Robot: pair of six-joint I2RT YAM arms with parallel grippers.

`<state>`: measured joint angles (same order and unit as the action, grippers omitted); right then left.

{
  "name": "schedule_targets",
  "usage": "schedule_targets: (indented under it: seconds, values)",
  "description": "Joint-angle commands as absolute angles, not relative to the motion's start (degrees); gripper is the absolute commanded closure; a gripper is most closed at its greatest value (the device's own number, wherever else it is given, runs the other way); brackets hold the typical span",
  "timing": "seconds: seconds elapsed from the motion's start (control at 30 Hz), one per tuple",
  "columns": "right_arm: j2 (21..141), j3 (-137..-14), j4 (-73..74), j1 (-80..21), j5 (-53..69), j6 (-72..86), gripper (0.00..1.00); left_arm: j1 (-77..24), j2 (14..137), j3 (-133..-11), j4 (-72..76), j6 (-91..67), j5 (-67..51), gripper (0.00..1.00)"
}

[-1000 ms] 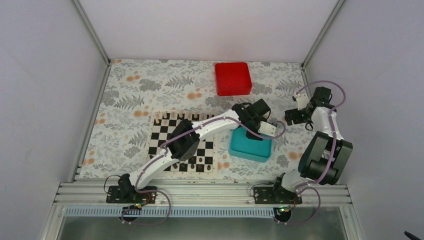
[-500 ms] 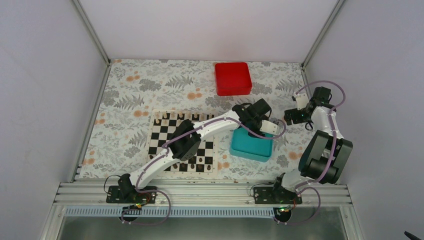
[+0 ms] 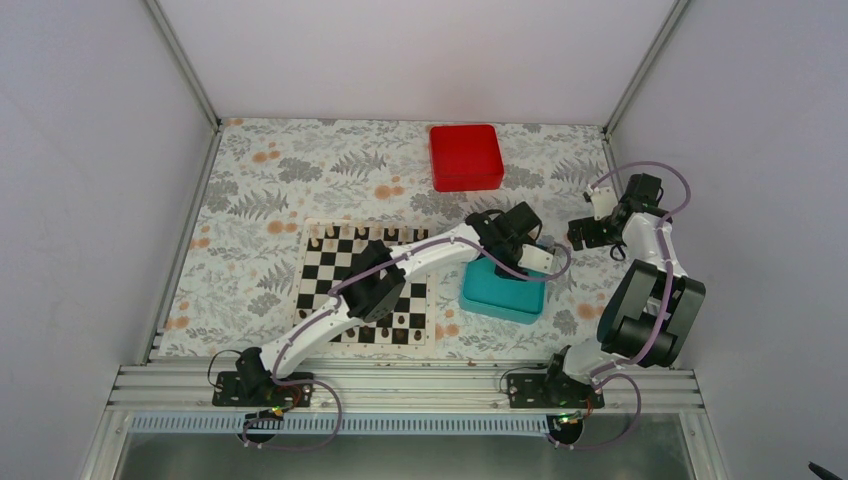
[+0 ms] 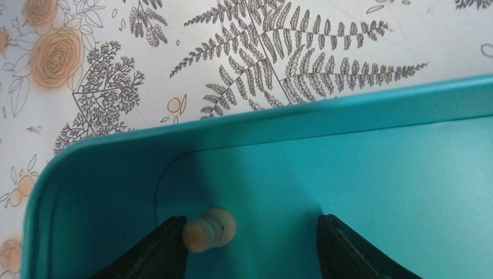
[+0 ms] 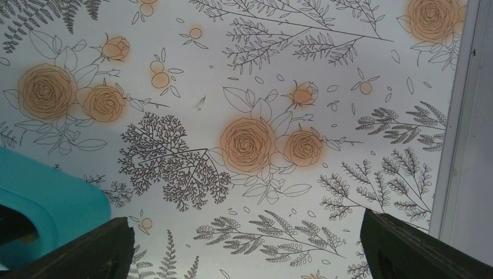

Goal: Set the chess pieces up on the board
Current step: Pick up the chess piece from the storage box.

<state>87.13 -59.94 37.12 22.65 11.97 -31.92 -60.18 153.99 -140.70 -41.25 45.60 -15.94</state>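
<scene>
A cream chess piece (image 4: 209, 229) stands upright in a corner of the teal tray (image 4: 290, 116), right against my left gripper's left finger (image 4: 165, 250). My left gripper (image 4: 251, 244) is down inside the tray, open, and its right finger (image 4: 343, 247) is well clear of the piece. In the top view the left gripper (image 3: 512, 258) sits over the tray's far edge (image 3: 505, 298). The board (image 3: 335, 262) lies left of the tray, partly under the left arm, with small pieces along its far and near rows. My right gripper (image 5: 247, 250) hangs open over bare tablecloth.
A red box (image 3: 465, 157) sits at the back of the table. The right gripper (image 3: 582, 235) is near the right wall, whose frame rail (image 5: 462, 116) shows at the right edge. The tray's corner (image 5: 46, 192) is at its left.
My left gripper has lowered slightly and its jaws have narrowed a little. The right arm has not moved.
</scene>
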Motion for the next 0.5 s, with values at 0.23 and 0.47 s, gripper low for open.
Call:
schedule_targets:
  seconds: [0.23,0.47]
  values:
    - [87.01,-58.71,36.33,23.47,13.69,-33.06,0.0,-60.92,155.86,-142.37,-43.09,46.41,-17.27,0.51]
    - [87.28,-58.71,36.33,23.47,13.78,-33.02,0.0,-60.93,155.03,-141.94,-42.56,45.97,-17.16,0.7]
